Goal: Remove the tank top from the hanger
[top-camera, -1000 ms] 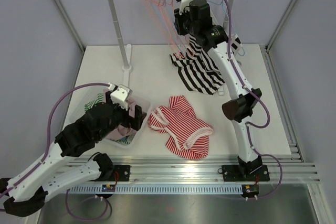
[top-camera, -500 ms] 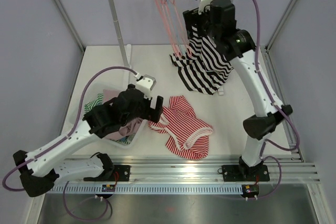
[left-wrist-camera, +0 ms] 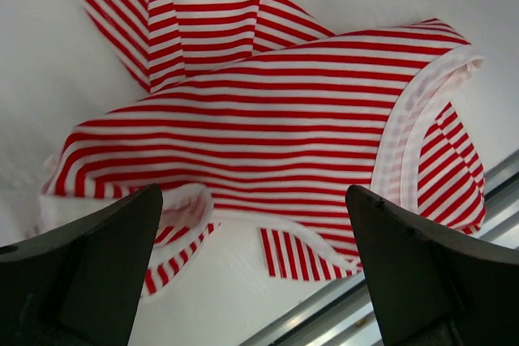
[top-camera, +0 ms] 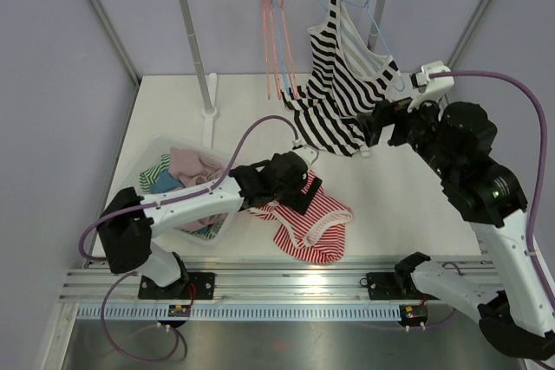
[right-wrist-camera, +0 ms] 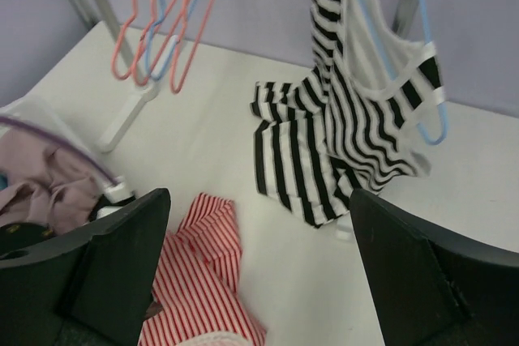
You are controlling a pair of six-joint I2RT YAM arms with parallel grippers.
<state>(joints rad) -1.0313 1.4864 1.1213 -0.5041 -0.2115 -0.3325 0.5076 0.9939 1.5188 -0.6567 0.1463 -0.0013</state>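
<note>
A black-and-white striped tank top point(top-camera: 342, 62) hangs on a blue hanger point(top-camera: 371, 8) at the right end of the rail, its hem draped on the table. The right wrist view shows the same tank top point(right-wrist-camera: 357, 119) and hanger point(right-wrist-camera: 427, 87). My right gripper point(top-camera: 375, 130) is open and empty, apart from the garment, to its left. My left gripper point(top-camera: 302, 190) is open just above a red-and-white striped top point(top-camera: 308, 218) lying flat on the table. In the left wrist view that top point(left-wrist-camera: 259, 111) fills the frame and the open left gripper point(left-wrist-camera: 255, 273) holds nothing.
Pink and blue empty hangers point(top-camera: 277, 32) hang mid-rail. The rack's left pole point(top-camera: 192, 41) stands on the table. A clear bin point(top-camera: 160, 146) of clothes sits at the left. A metal rail point(top-camera: 303, 279) runs along the near edge.
My right gripper opened and drew back from the rail, down and to the right, leaving the striped tank top hanging. My left arm swung right from the bin to over the red striped top.
</note>
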